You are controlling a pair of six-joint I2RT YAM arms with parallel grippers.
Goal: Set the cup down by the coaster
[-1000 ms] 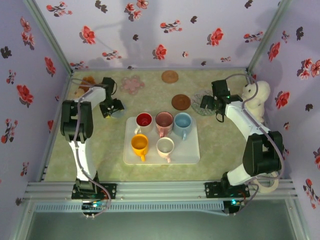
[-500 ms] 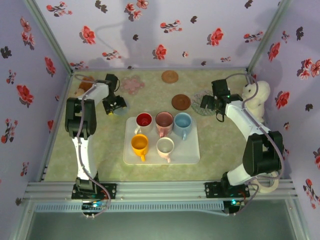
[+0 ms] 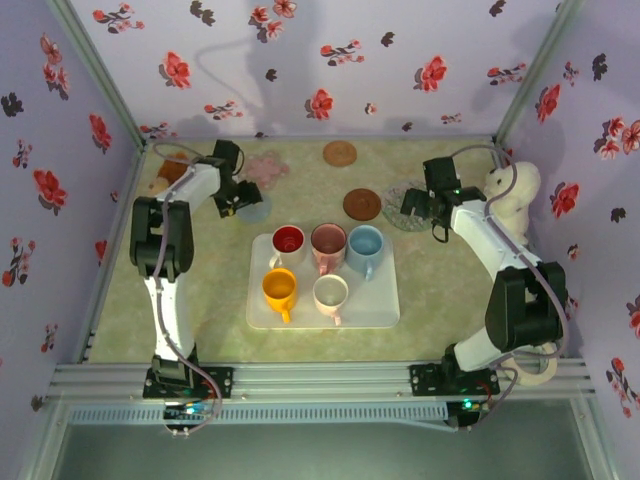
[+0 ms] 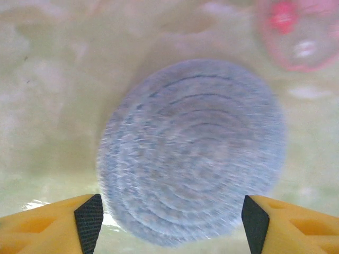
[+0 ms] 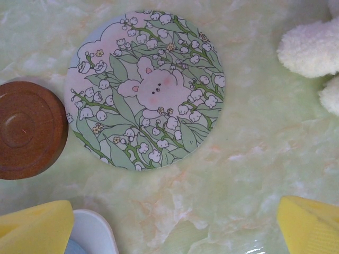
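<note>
**Jaws spread wide on both arms, no cup in hand yet**

Five cups stand on the white tray: the red cup, pink cup and blue cup in the back row, the orange cup and pale cup in front. None is gripped, and which one is meant I cannot tell.

The right gripper hangs released and empty just beyond the tray's far right corner. The blue cup's rim sits just beside the finger at the lower left of its wrist view. Ahead of it lies the bunny coaster, touching or nearly touching the brown coaster.

The left gripper, also released, hovers over the grey-blue woven coaster off the tray's far left corner, holding nothing.

By my reading the pick has not begun. The next move calls for one arm to come over the tray, lower its fingers around a cup and close. The cups stand close together, so a careless entry could nudge a neighbour.

A plush toy sits at the far right.
</note>
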